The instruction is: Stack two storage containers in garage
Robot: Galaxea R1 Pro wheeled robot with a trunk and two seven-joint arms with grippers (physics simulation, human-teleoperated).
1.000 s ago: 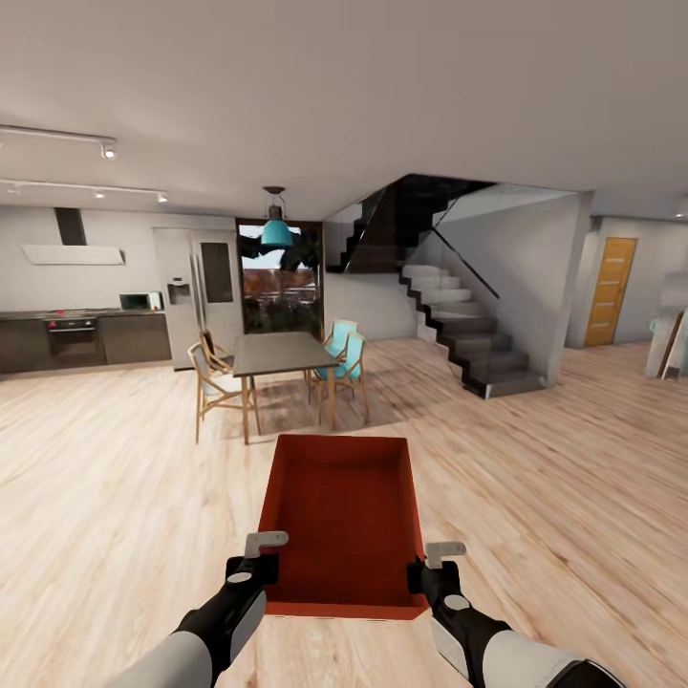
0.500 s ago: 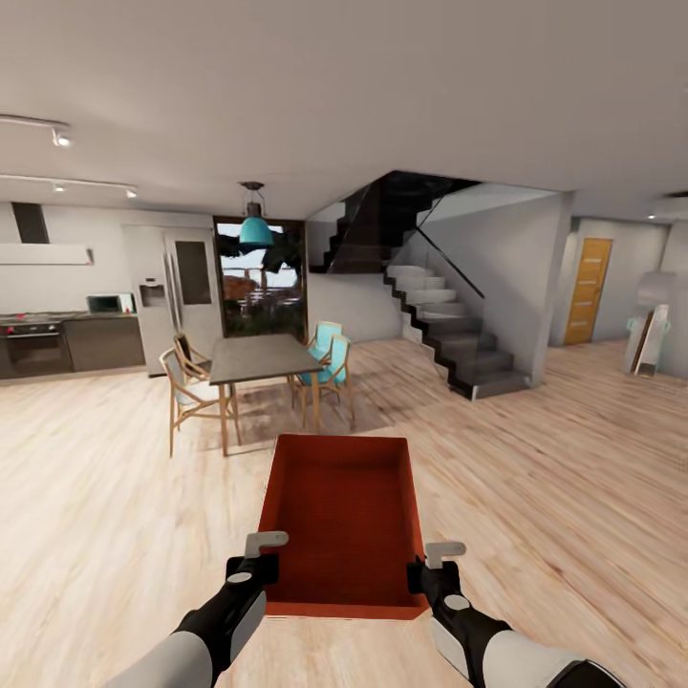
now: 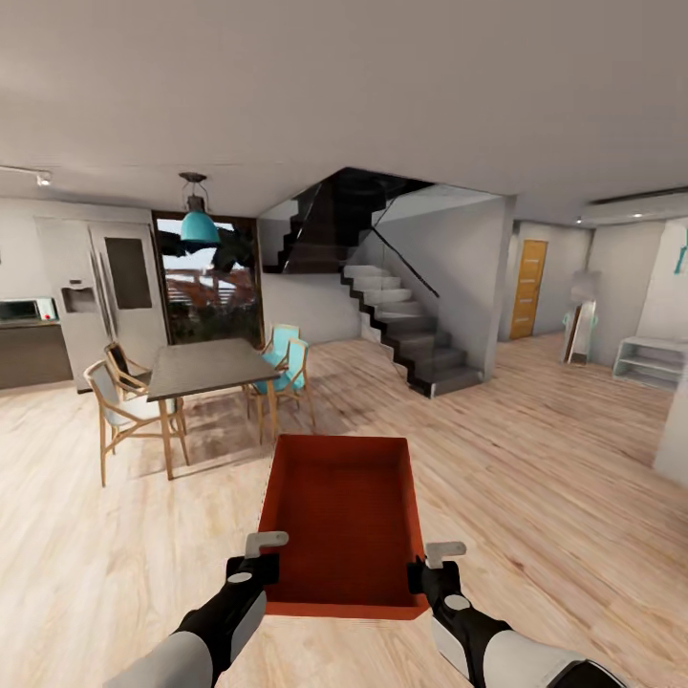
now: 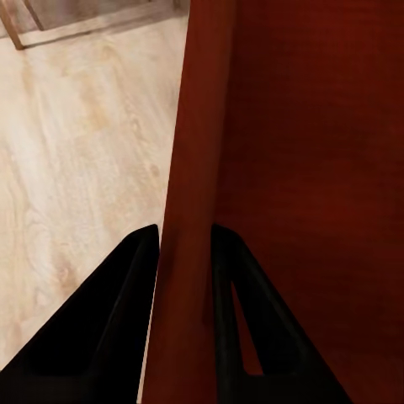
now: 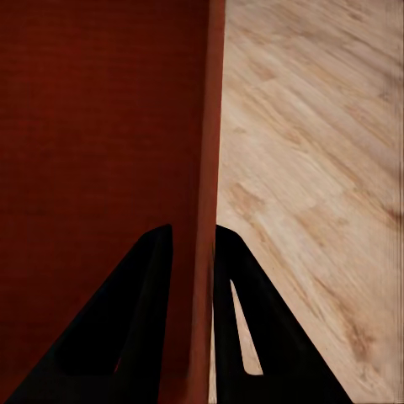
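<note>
One orange-red storage container (image 3: pixel 344 516) hangs level in front of me above the light wood-plank floor (image 3: pixel 564 497). My left gripper (image 3: pixel 260 564) is shut on its left wall near the near corner. My right gripper (image 3: pixel 430 566) is shut on its right wall. In the left wrist view the dark fingers (image 4: pixel 126 295) straddle the red wall (image 4: pixel 198 151), with the gripper (image 4: pixel 183 240) closed on it. The right wrist view has the same pinch, gripper (image 5: pixel 194 236) on wall (image 5: pixel 206 151), with the ribbed inner bottom (image 5: pixel 93 126) beside it. The garage is out of view.
A dining table (image 3: pixel 210 366) with wooden and teal chairs (image 3: pixel 119 406) stands ahead to the left. A dark staircase (image 3: pixel 406 334) rises ahead. An orange door (image 3: pixel 528 287) and a low white shelf (image 3: pixel 655 358) are at the far right. A fridge (image 3: pixel 96 287) is far left.
The whole view has swung to the right: the table and stairs slid left and the right-hand hallway came into sight. Both grippers keep the same hold on the container.
</note>
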